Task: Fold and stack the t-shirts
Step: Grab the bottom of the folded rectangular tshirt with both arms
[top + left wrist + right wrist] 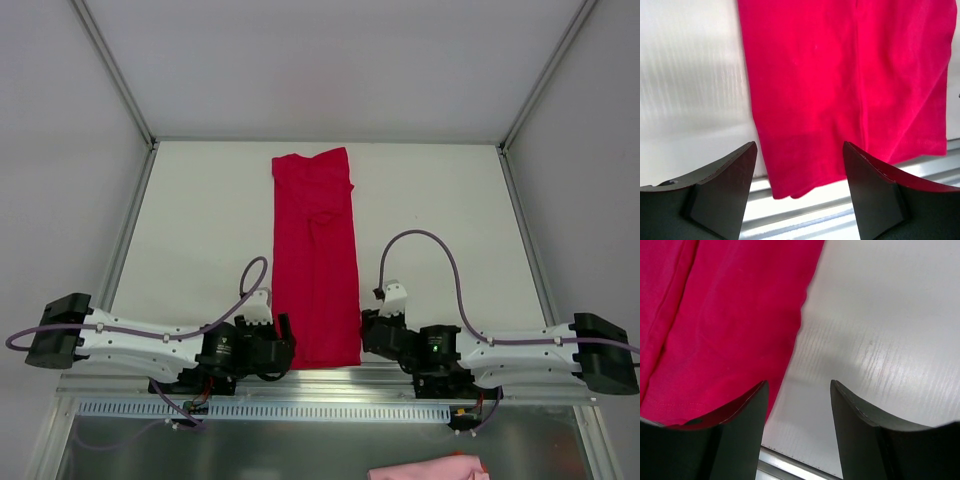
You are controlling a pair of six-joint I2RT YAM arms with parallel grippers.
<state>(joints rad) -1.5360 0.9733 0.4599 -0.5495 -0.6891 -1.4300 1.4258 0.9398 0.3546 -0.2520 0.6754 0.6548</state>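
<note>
One crimson t-shirt (315, 260) lies folded lengthwise into a long narrow strip down the middle of the white table (200, 220), reaching from the back to the near edge. My left gripper (283, 335) is at the strip's near-left corner and stands open. In the left wrist view that corner of the t-shirt (840, 90) shows between the spread fingers of the left gripper (799, 145). My right gripper (368, 332) is open at the near-right corner. In its wrist view the t-shirt (730, 320) edge runs under the left finger, and the right gripper (799, 382) gap is over bare table.
A metal rail (320, 408) runs along the table's near edge, just past the shirt's hem. A pink cloth (430, 468) shows at the bottom below the rail. Grey frame posts (118, 60) rise at the back corners.
</note>
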